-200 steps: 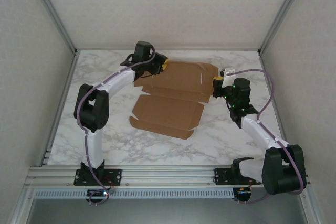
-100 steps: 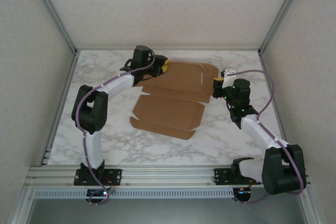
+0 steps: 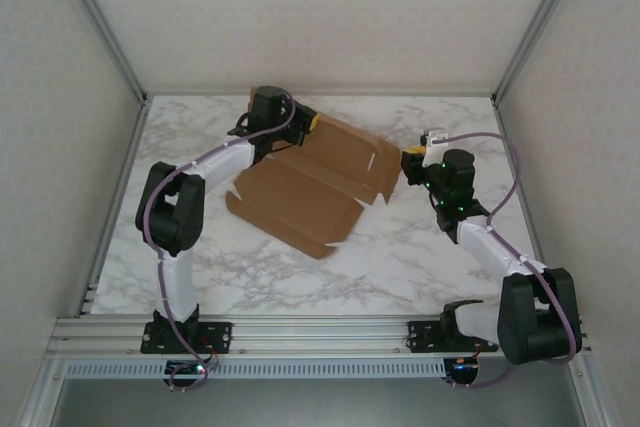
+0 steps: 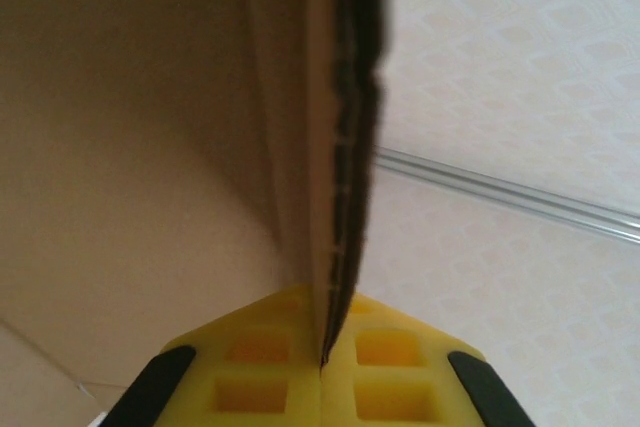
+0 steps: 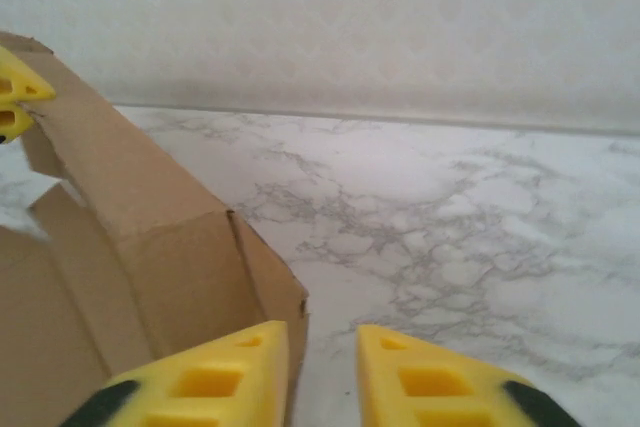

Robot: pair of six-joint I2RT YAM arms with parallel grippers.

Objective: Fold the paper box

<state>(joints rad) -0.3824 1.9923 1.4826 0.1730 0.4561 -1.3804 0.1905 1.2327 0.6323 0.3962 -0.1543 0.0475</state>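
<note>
Marble table (image 3: 420, 267) carried the paper box (image 3: 300, 197) near its far edge, still mostly flat. The left gripper (image 4: 322, 362) pinched the box's far side wall; the right gripper (image 5: 322, 367) stood parted and empty just beside the right corner. Side-wall folding seemed in hand; next, the right would need to catch that corner flap

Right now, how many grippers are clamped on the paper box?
1. The left gripper pinches the paper box near the middle of its far edge. The right gripper stands open beside the box's right corner, not gripping.
</note>
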